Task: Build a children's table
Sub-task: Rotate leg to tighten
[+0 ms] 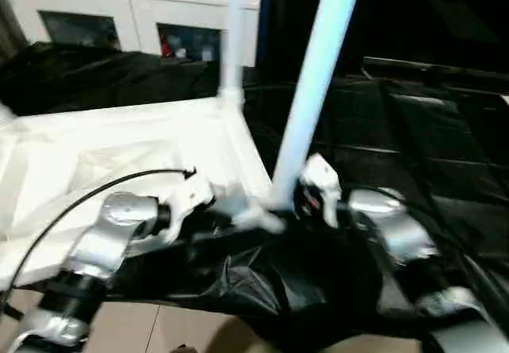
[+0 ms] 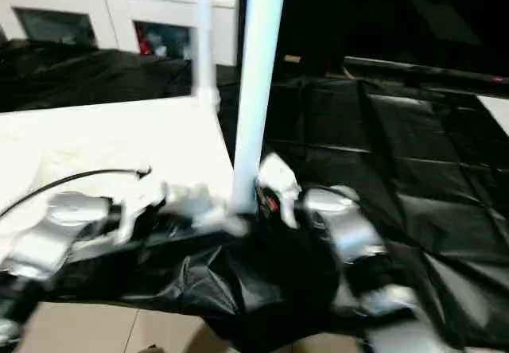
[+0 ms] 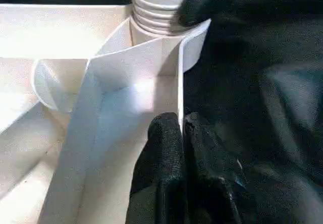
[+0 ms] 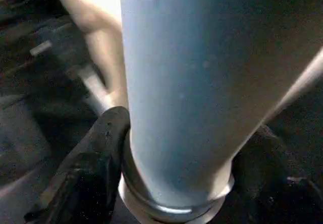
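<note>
Where the black plastic sheeting (image 1: 445, 170) covers the work surface, the upturned white tabletop (image 1: 119, 162) lies across the left half of the frame, one leg (image 1: 233, 35) standing at its far corner. The left gripper (image 3: 181, 130) pinches the top's rim wall, fingers closed on it. At centre, the right gripper (image 4: 176, 173) clasps the base of a tilted leg (image 1: 314, 91). A white glass-doored cabinet (image 1: 119, 11) lines the upper left; beige floor (image 1: 143, 329) shows below
</note>
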Controlling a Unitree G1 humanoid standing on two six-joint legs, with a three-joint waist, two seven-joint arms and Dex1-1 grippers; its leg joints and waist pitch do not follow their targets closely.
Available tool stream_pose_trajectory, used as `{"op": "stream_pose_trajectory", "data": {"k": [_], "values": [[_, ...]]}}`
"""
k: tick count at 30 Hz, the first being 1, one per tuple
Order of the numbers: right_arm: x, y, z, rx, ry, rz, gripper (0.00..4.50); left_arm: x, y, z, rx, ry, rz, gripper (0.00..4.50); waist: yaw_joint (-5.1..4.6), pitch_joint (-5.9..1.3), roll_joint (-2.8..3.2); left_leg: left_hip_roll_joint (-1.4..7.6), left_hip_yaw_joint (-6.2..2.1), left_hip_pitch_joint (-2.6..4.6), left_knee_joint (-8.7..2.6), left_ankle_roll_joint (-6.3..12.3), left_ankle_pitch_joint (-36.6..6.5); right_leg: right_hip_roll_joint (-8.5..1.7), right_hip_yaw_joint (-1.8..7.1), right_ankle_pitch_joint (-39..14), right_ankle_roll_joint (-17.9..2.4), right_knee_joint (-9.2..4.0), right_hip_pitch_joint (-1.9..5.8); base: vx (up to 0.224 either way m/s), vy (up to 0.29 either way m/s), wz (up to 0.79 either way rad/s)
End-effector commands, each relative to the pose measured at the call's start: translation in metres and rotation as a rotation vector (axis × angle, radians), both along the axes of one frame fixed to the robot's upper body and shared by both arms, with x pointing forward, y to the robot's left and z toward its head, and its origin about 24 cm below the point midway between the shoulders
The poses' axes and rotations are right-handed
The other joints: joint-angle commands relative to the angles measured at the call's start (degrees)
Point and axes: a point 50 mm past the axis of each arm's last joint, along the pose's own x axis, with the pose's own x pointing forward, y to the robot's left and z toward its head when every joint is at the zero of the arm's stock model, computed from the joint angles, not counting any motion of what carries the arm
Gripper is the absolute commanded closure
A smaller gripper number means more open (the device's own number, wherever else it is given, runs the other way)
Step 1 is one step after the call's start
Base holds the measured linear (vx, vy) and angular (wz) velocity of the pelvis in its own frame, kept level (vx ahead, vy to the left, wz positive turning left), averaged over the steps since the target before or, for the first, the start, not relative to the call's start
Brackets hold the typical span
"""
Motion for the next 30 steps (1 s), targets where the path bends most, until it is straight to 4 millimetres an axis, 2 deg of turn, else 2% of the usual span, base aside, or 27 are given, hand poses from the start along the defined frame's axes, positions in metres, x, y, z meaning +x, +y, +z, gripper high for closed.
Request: {"op": "stream_pose_trajectory", "data": {"k": [1,2,3,5,7,10,11,12,14,15,16,18,25,30], "values": [[0.001,0.012,-0.013,-0.01,0.05,-0.093,1.84,0.012,-0.014,0.003,-0.051,-0.052,0.105,4.5,0.03,-3.08,0.14,1.51,-0.46,0.38,-4.17,0.03,-13.93,-4.54,3.44,-23.99,-7.48,-5.49,2.51,0.0,0.0,0.0],[0.004,0.022,-0.016,0.002,0.058,-0.172,1.84,0.017,-0.022,0.001,-0.052,-0.062,0.158,4.5,-0.01,-3.05,0.23,1.56,-0.53,0.36,-4.22,0.05,-14.12,-4.59,3.42,-24.87,-6.92,-5.62,2.46,0.0,0.0,0.0],[0.006,0.026,-0.018,0.004,0.062,-0.209,1.84,0.02,-0.026,0.0,-0.052,-0.065,0.181,4.5,-0.21,-2.95,0.56,1.54,-0.49,0.51,-4.3,-0.36,-14.49,-4.42,3.4,-25.24,-6.72,-5.77,2.13,0.0,0.0,0.0],[0.007,0.031,-0.02,0.007,0.072,-0.254,1.84,0.022,-0.03,0.0,-0.053,-0.067,0.203,4.5,-0.07,-3.24,0.42,1.55,-0.59,0.69,-4.23,-0.6,-14.59,-4.56,3.38,-24.62,-6.58,-5.72,2.28,0.0,0.0,0.0],[0.011,0.042,-0.022,0.021,0.099,-0.347,1.84,0.026,-0.041,0.0,-0.059,-0.072,0.229,4.5,-0.24,-3.13,0.58,1.65,-0.6,0.37,-4.4,-0.47,-14.51,-4.37,3.45,-22.24,-7.13,-5.42,2.25,0.0,0.0,0.0],[0.014,0.059,-0.021,0.035,0.109,-0.4,1.84,0.03,-0.053,0.002,-0.064,-0.083,0.237,4.5,-0.24,-3.35,0.79,1.58,-0.68,0.47,-4.35,-0.97,-14.65,-4.53,3.44,-21.59,-7.39,-5.31,2.29,0.0,0.0,0.0],[0.015,0.07,-0.017,0.064,0.102,-0.385,1.5,0.032,-0.056,0.004,-0.065,-0.089,0.237,4.5,-0.27,-3.39,0.88,1.55,-0.57,0.38,-4.32,-0.92,-14.47,-4.48,3.49,-19.95,-7.61,-5.25,2.3,0.0,0.0,0.0],[0.015,0.07,-0.017,0.064,0.102,-0.385,1.29,0.032,-0.056,0.004,-0.065,-0.089,0.237,4.5,-0.27,-3.43,0.81,1.54,-0.54,0.31,-4.3,-0.81,-14.26,-4.5,3.52,-19.25,-7.71,-5.16,2.35,0.0,0.0,0.0],[0.015,0.074,-0.015,0.066,0.099,-0.369,1.12,0.032,-0.056,0.005,-0.065,-0.096,0.212,4.5,-0.19,-3.49,0.89,1.55,-0.52,0.18,-4.31,-0.43,-13.55,-4.44,3.55,-17.23,-8.08,-4.9,2.54,0.0,0.0,0.0],[0.014,0.074,-0.015,0.065,0.096,-0.352,1.05,0.031,-0.055,0.004,-0.061,-0.094,0.201,4.5,-0.16,-3.45,1.2,1.5,-0.54,0.14,-4.34,-0.25,-13.51,-4.4,3.53,-16.84,-8.28,-4.84,2.58,0.0,0.0,0.0],[0.014,0.074,-0.015,0.061,0.089,-0.337,1.05,0.03,-0.053,0.004,-0.058,-0.093,0.188,4.5,-0.18,-3.48,1.1,1.52,-0.48,0.12,-4.33,-0.16,-13.48,-4.41,3.55,-16.65,-8.26,-4.88,2.61,0.0,0.0,0.0],[0.014,0.071,-0.013,0.056,0.059,-0.31,0.71,0.029,-0.049,0.004,-0.052,-0.09,0.168,4.5,-0.11,-3.48,0.96,1.56,-0.48,0.13,-4.35,0.07,-13.27,-4.47,3.54,-16.68,-8.33,-4.84,2.61,0.0,0.0,0.0],[0.014,0.048,-0.005,0.044,-0.015,-0.146,0.71,0.017,-0.032,0.005,-0.048,-0.064,0.049,4.5,-0.14,-3.56,1.02,1.64,-0.55,-0.18,-4.37,0.86,-12.55,-4.49,3.52,-15.39,-8.8,-4.62,3.0,0.0,0.0,0.0],[0.01,0.032,-0.002,0.019,-0.029,-0.026,0.71,0.008,-0.024,0.007,-0.067,-0.039,-0.042,4.5,-0.02,-3.72,1.05,1.76,-0.26,-0.02,-4.1,2.1,-10.04,-4.3,3.65,-9.92,-11.09,-3.96,2.95,0.0,0.0,0.0]]}}
